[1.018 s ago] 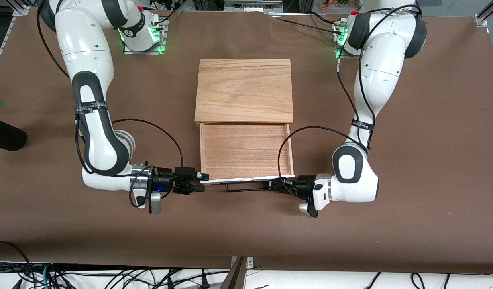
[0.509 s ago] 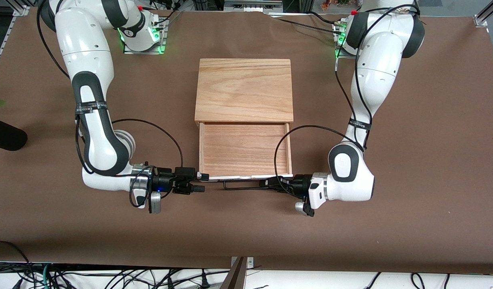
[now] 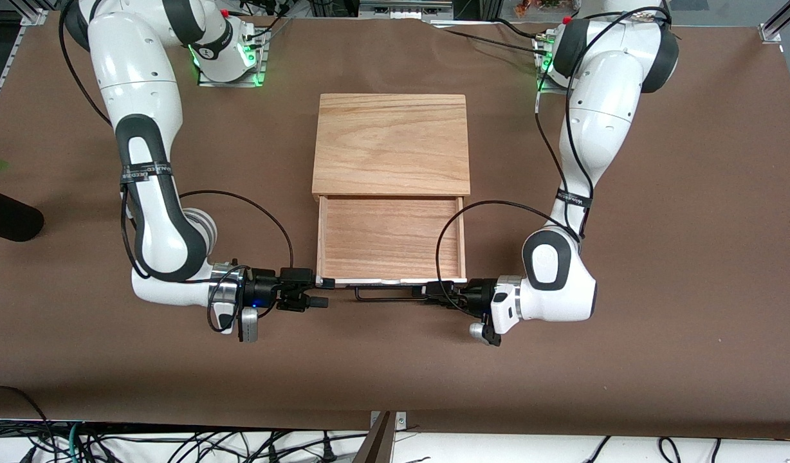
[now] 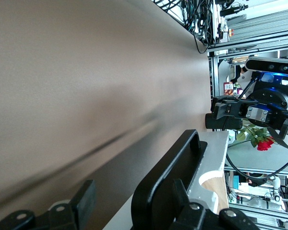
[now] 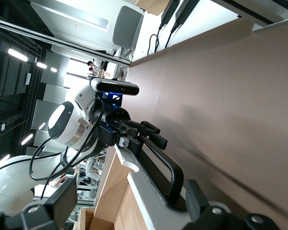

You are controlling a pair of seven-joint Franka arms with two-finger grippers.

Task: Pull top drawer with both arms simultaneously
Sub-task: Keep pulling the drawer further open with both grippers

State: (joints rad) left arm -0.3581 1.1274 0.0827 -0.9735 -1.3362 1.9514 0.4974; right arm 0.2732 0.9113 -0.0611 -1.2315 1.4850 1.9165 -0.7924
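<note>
Both arms reach low over the table, left arm (image 3: 559, 286) and right arm (image 3: 154, 218) with wrists turned inward at the top drawer (image 3: 392, 238), which is pulled out at six o'clock of the wooden box (image 3: 390, 145). The left gripper (image 3: 427, 293) straddles the black handle (image 3: 385, 298) with its jaws parted. The right gripper (image 3: 324, 291) gapes wide at the drawer's corner. From the front, the left fingertips are hard to tell from the handle.

Both arms bend low and reach toward each other, the left gripper (image 3: 428, 294) with its fingers spread apart and the right gripper (image 3: 323, 292) with its fingers wide too.
</note>
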